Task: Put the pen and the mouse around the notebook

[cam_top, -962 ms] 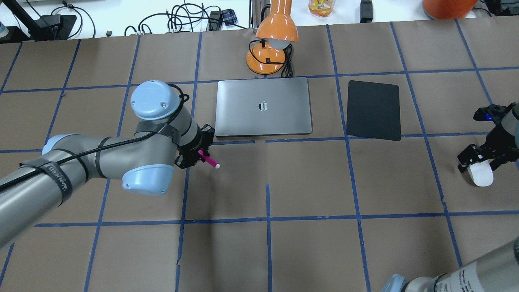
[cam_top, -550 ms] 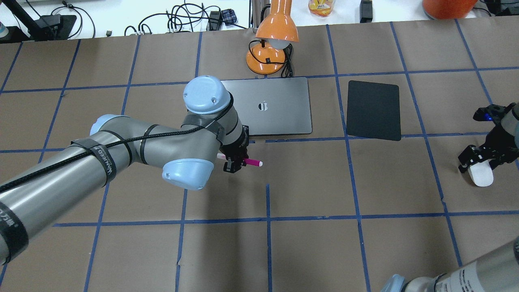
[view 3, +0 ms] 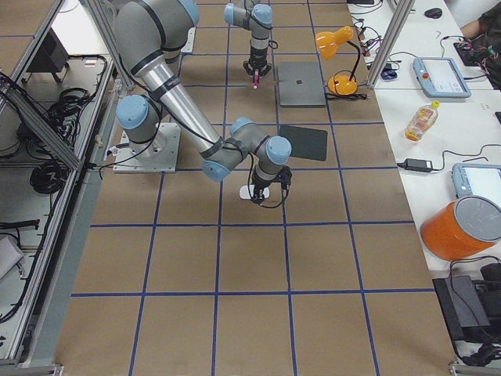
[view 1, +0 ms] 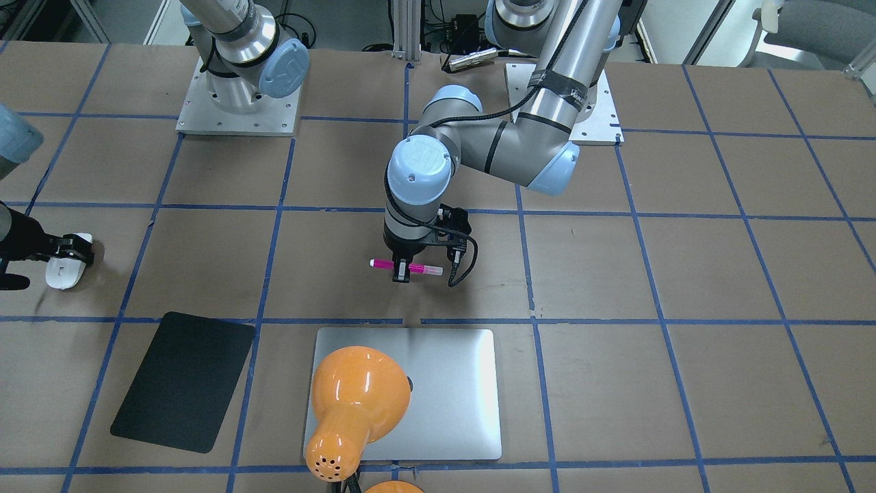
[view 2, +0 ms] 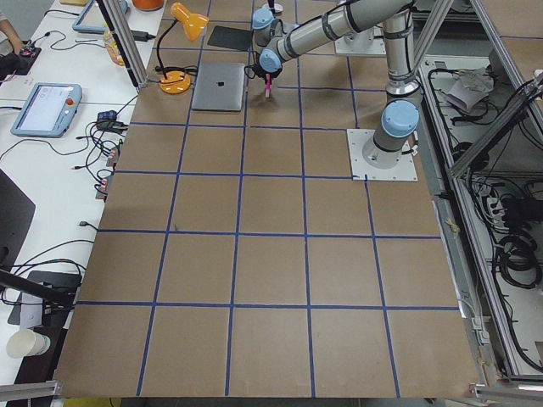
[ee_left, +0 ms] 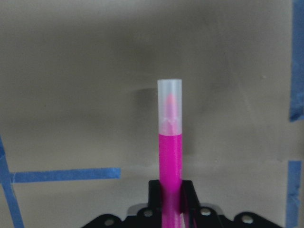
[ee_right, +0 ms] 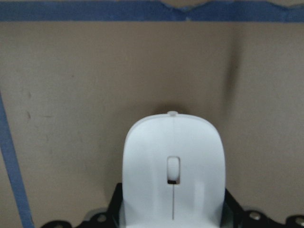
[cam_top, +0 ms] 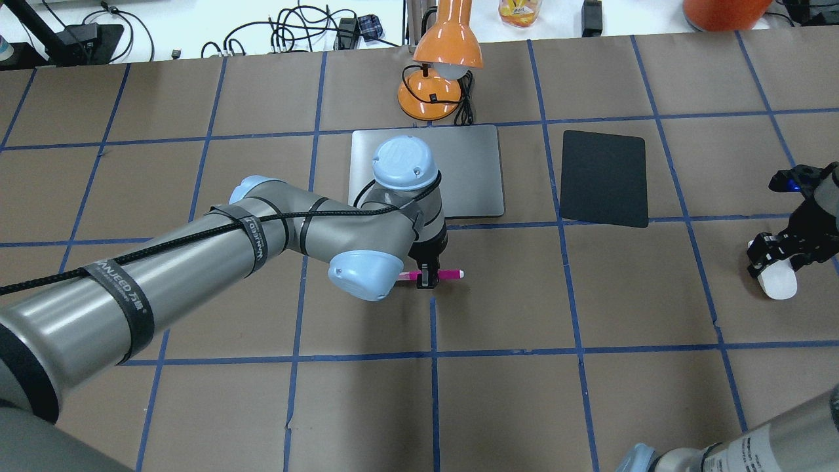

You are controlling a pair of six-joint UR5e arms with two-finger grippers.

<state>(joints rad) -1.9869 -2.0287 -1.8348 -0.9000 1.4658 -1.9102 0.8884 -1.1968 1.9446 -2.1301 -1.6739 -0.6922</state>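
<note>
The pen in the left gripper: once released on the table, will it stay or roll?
The pen looks round and smooth, so it may roll a little on the flat table if let go above it. It is probably stiff and light: it juts straight out of the left gripper without sagging.

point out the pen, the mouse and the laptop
pen (cam_top: 449, 273), overhead view, on its pink barrel
mouse (cam_top: 778, 284), overhead view, on its white shell
laptop (cam_top: 473, 172), overhead view, on the bare right part of its lid
</note>
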